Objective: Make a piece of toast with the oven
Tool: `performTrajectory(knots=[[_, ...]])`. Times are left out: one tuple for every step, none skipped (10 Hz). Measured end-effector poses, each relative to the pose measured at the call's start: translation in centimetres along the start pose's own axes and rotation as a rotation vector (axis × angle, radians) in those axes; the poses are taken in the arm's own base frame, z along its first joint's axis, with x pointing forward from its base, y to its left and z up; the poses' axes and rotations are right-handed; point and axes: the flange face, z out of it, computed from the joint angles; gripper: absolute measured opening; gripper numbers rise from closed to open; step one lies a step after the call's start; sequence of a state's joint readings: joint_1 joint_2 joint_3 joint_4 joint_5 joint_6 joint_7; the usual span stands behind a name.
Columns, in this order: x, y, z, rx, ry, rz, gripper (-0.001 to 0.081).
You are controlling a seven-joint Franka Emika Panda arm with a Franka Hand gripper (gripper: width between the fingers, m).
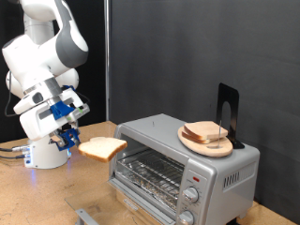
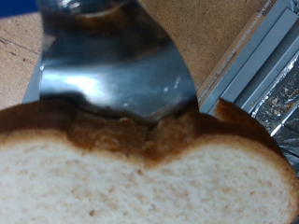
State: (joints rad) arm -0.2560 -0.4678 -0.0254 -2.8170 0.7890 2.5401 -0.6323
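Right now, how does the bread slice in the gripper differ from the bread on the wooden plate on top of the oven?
The piece of toast is a single slice held in the air by the gripper, to the exterior view's left of the oven. The bread on the plate rests stacked on the wooden plate atop the oven, touched by no gripper. Both are pale with a tan-brown crust.

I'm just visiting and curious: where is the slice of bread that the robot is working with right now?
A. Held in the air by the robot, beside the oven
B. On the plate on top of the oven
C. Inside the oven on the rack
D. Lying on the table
A: the slice sits in the gripper, off the table, to the exterior view's left of the oven; its rack is bare.
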Motion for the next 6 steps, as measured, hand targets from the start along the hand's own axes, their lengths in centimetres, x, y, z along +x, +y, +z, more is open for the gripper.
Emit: performTrajectory(knots=[[-0.1, -0.1, 0.4, 0.011, -0.009, -0.021, 0.0475], [-0.2, 0.1, 1.0, 0.015, -0.023, -0.034, 0.0475], [-0.2, 0.3, 1.6, 0.017, -0.039, -0.028, 0.0475], [0.0, 0.7, 2.3, 0.015, -0.050, -0.015, 0.0475], [0.3, 1.1, 3.0, 0.009, -0.052, -0.003, 0.0475], [0.6, 1.4, 3.7, 0.002, -0.053, -0.002, 0.0475]])
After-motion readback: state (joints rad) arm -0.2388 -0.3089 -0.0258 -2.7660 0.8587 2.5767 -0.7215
